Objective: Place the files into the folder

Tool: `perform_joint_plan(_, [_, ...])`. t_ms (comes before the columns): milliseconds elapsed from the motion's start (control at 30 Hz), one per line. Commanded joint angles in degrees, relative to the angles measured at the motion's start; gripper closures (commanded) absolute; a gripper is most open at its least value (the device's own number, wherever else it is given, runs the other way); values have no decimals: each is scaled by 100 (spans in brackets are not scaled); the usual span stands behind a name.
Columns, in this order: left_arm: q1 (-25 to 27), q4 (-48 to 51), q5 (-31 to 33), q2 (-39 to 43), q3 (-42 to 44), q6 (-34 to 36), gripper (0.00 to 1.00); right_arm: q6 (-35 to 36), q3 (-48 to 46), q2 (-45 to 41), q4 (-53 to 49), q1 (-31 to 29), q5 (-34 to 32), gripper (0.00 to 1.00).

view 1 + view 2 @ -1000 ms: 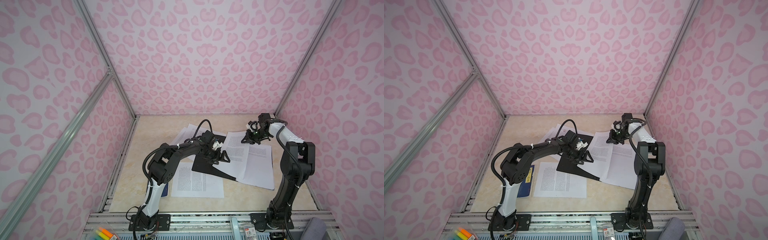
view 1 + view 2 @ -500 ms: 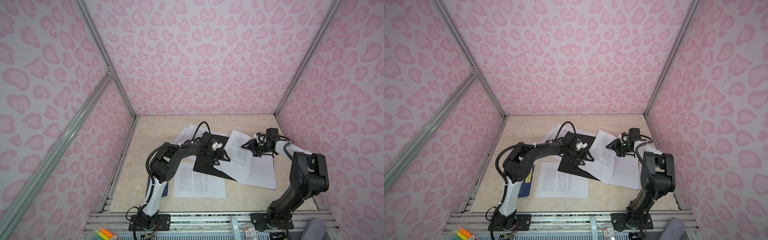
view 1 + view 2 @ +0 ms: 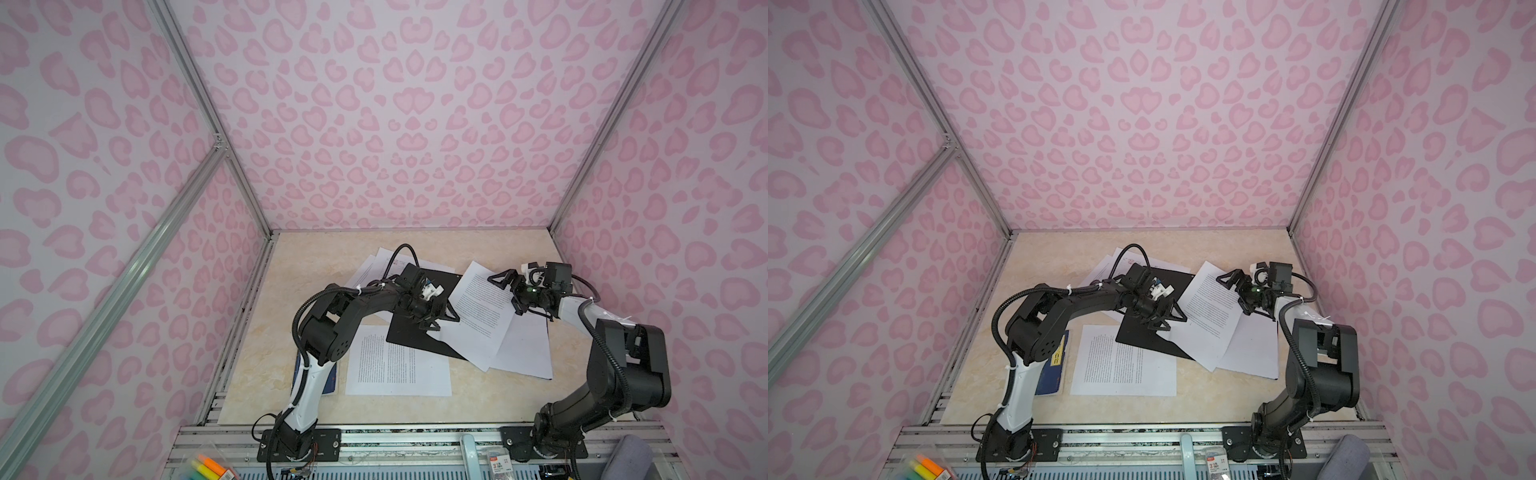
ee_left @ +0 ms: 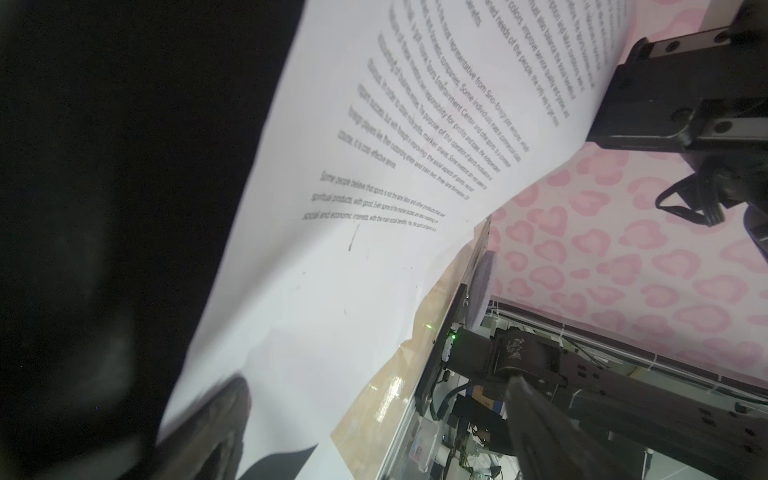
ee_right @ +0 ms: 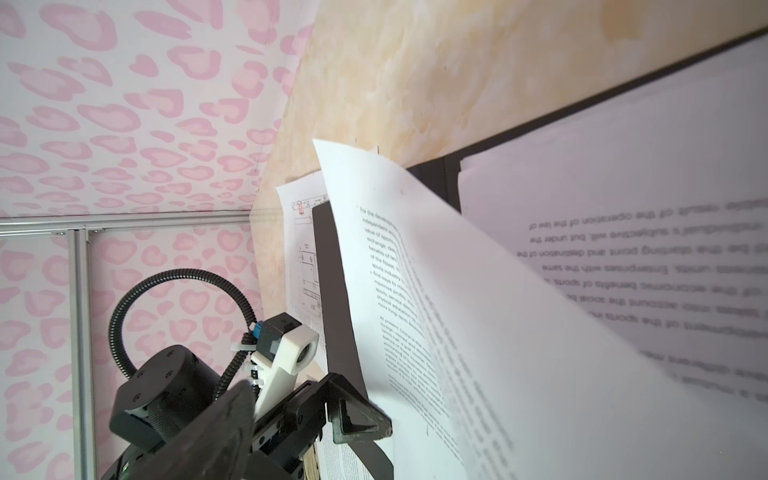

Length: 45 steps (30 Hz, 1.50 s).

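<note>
Folder (image 3: pixel 409 337) lies open, black side up, long axis approx left-right. Top sheet (image 3: pixel 482 318): far end tips right. L gripper (image 3: pixel 440 322), R gripper (image 3: pixel 510 293) both spread wide, empty.

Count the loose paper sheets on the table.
5 distinct: front sheet before the black folder; angled sheet on its right side; lower sheet beneath that; two fanned sheets behind the folder. More may lie stacked underneath.
</note>
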State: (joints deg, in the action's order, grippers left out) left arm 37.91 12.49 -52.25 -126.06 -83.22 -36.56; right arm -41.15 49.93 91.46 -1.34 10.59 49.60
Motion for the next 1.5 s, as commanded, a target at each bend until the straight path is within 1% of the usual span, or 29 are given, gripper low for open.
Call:
perform_joint_plan(0, [-2, 537, 969, -165, 77, 17, 2, -196, 44, 18, 430, 75, 169, 3])
perform_joint_plan(133, [-22, 514, 941, -195, 78, -15, 2, -356, -128, -35, 538, 79, 140, 3])
perform_joint_plan(300, [-38, 492, 911, -216, 87, -34, 2, -837, -667, -313, 1168, 288, 203, 3])
perform_joint_plan(433, [-55, 461, 874, -253, 87, -68, 2, -733, -551, -399, 1007, 407, 176, 3])
perform_joint_plan(567, [-64, 441, 876, -244, 100, -80, 2, -764, -340, -186, 910, 438, 209, 3])
perform_joint_plan(667, [-65, 413, 866, -232, 131, -79, 2, -850, -312, -150, 1090, 497, 210, 3])
perform_joint_plan(733, [-73, 405, 855, -248, 130, -89, 2, -818, -206, -37, 1025, 453, 272, 3])
perform_joint_plan(900, [-82, 391, 841, -244, 122, -97, 2, -842, -541, 100, 1222, 391, 248, 4])
perform_joint_plan(1000, [-99, 383, 830, -238, 128, -97, 2, -819, -784, 102, 1263, 366, 215, 6])
perform_joint_plan(1100, [-108, 383, 836, -235, 154, -97, 2, -757, -1000, -75, 1120, 325, 82, 10])
perform_joint_plan(1300, [-118, 329, 825, -227, 165, -158, 2, -990, -1613, -828, 1115, 97, -291, 17])
perform_joint_plan(1400, [-117, 305, 822, -222, 183, -175, 2, -1167, -1950, -1121, 1319, 49, -461, 23])
perform_joint_plan(1467, [-117, 295, 819, -223, 192, -181, 2, -1194, -2066, -1186, 1339, -1, -538, 30])
